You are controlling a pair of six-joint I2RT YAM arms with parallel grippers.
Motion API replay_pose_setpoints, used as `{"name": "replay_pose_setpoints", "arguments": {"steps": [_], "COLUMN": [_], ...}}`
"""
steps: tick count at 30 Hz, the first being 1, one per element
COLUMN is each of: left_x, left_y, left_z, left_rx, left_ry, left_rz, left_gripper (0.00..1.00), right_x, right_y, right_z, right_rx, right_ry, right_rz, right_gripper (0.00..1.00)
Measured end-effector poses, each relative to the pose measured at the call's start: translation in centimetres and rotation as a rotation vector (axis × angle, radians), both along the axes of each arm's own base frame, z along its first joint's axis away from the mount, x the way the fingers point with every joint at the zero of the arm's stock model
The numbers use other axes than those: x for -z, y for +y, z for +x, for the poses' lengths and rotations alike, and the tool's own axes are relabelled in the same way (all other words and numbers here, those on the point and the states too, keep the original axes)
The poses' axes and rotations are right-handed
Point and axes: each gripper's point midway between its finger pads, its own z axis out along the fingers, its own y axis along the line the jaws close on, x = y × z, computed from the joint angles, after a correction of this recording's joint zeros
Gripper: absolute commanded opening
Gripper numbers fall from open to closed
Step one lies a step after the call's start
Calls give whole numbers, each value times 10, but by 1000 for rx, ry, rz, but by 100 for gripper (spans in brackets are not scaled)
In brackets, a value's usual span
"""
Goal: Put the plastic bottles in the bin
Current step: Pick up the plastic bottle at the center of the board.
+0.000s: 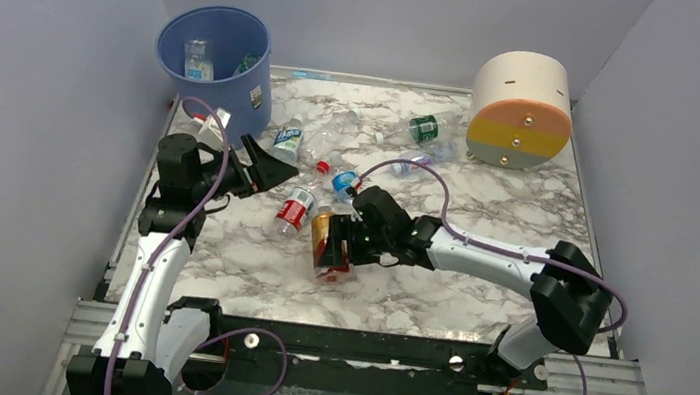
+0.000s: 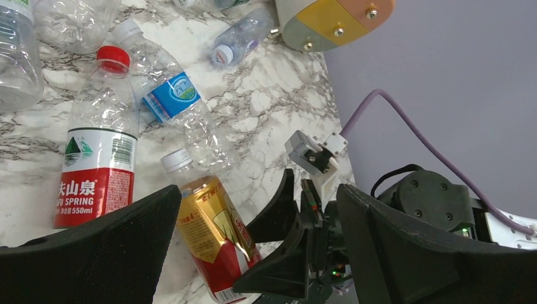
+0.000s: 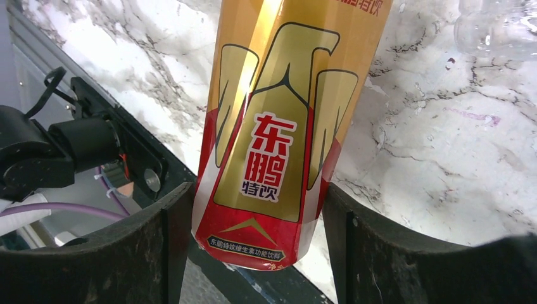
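The right hand (image 3: 256,206) is clamped on the amber bottle (image 3: 278,126) near the centre of the worktop (image 1: 475,294). The left hand (image 1: 274,168) stands open and empty at the bottle's 10 o'clock. The bin (image 1: 227,97) stands at the worktop's 11 o'clock with bottles visible inside. Other plastic bottles (image 1: 295,208) lie scattered toward 12 o'clock.

We see bright, even light from above, soft shadows; a sheen on the amber bottle (image 3: 253,95), wrist views wide-angled, sharp
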Motion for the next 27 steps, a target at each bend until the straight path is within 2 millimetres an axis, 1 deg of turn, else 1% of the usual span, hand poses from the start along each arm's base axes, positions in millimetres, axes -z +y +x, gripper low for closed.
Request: {"name": "replay_pose_setpoints", "arguments": {"steps": [4,10,13,15,18,22,27], "left_x": [-1,-5,-8,-10,-10,-6,-1], "left_y": [-2,-10,-18,-26,-38,-51,-59], "left_z": [1,1,-1,-4,-6,-7,-5], "left_rx": [2,20,44,67,94,113,114], "left_ry": [6,7,3,-2,-1,10,21], "left_rz": [-14,-35,-44,-49,-50,-45,-31], "left_gripper": [99,99,99,99,99,99,99], "right_x": [-12,-25,-37,-47,-56,-61,-68], "right_y": [-3,-7,-9,-10,-13,-18,-22], "right_z": [2,9,13,16,18,20,22], "right_rx": [8,27,38,44,50,61,69], "right_ry": [-28,-73,-104,-129,-158,-178,-201], "right_rz": [12,-1,5,14,22,12,12], "right_gripper": [59,59,59,59,59,59,59]}}
